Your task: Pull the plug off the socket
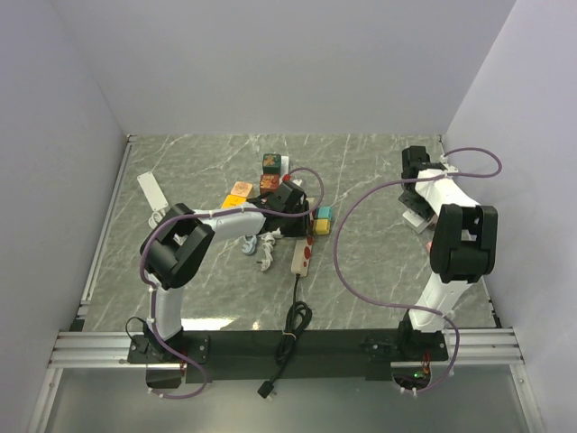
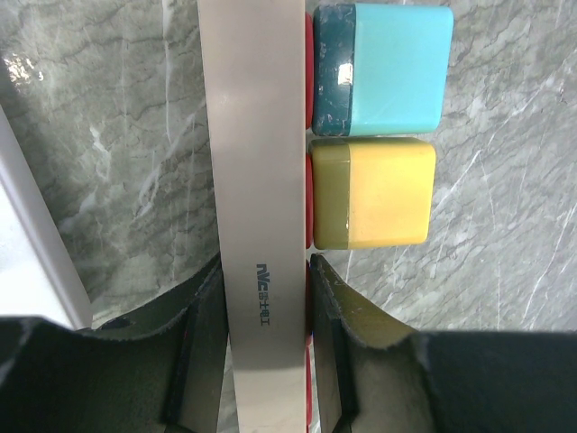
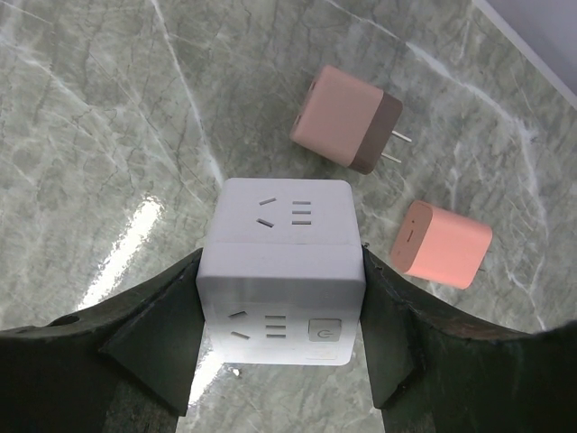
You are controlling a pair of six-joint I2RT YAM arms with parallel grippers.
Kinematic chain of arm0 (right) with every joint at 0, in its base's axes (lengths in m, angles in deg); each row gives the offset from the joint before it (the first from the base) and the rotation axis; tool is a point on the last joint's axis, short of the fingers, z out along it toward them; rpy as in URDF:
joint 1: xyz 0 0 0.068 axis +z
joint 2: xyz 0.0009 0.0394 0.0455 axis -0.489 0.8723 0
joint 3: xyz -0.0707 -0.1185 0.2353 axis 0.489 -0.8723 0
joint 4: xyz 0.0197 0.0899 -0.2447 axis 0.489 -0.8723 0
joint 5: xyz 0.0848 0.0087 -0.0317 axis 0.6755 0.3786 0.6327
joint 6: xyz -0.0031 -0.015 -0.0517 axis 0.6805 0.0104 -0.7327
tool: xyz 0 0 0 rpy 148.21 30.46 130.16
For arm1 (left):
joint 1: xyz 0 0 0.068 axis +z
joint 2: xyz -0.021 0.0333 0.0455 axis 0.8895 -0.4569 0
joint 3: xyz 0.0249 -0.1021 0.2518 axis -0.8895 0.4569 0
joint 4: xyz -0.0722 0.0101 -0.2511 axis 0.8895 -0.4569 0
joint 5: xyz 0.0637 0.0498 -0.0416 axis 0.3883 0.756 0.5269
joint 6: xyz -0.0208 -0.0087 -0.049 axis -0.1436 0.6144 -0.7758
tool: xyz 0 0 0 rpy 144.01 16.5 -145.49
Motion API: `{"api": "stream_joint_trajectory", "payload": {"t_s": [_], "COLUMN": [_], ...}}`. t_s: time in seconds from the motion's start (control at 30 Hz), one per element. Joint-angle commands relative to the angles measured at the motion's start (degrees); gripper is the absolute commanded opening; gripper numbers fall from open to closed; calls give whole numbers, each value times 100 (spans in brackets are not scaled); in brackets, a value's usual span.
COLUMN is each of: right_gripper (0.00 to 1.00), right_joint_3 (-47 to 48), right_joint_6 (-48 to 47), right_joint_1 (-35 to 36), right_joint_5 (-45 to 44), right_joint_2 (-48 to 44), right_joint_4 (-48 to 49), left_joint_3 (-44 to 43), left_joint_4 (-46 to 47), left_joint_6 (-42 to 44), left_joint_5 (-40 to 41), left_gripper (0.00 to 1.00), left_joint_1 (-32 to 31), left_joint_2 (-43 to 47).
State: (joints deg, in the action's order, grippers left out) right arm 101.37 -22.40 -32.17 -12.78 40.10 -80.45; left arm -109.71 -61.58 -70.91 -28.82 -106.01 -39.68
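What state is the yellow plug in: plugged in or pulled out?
Plugged in: the yellow plug sits flush against the power strip, beside the cyan plug.

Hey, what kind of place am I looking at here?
Probably a robotics lab test cell: a marble-patterned table boxed in by plain white walls, a left arm and right arm bolted to a metal rail, and a power strip with coloured plugs as props.

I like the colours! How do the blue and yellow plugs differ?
The light blue square plug has a dark teal base; the yellow square plug has an olive one. Yellow sits nearer the left gripper than blue. Both are rounded blocks against the beige power strip.
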Motion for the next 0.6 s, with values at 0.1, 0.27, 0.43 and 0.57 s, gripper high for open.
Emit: {"api": "stream_joint_trajectory", "payload": {"t_s": [0.1,0.27,0.43,0.57], "right_gripper": [78,93,94,95], "right_joint_3": [326,212,37,-1173], "right_joint_6": [25,-63,-115,-738], "right_joint_1": [-27,-9,139,632], "right_joint_5": [-148,81,562,2511], "right_joint_2": [-155,-831,-1428,-2272], "right_joint_4": [-98,8,59,1453], "left_joint_3": [206,215,268,285], "left_joint_4": [-552,-525,-464,-429], "left_joint_6": [122,87,43,17], "left_joint_5": [163,181,190,164], "left_gripper": [0,0,0,0], "left_joint_1": [49,49,49,57], "left_joint_2": [-6,3,38,30]}}
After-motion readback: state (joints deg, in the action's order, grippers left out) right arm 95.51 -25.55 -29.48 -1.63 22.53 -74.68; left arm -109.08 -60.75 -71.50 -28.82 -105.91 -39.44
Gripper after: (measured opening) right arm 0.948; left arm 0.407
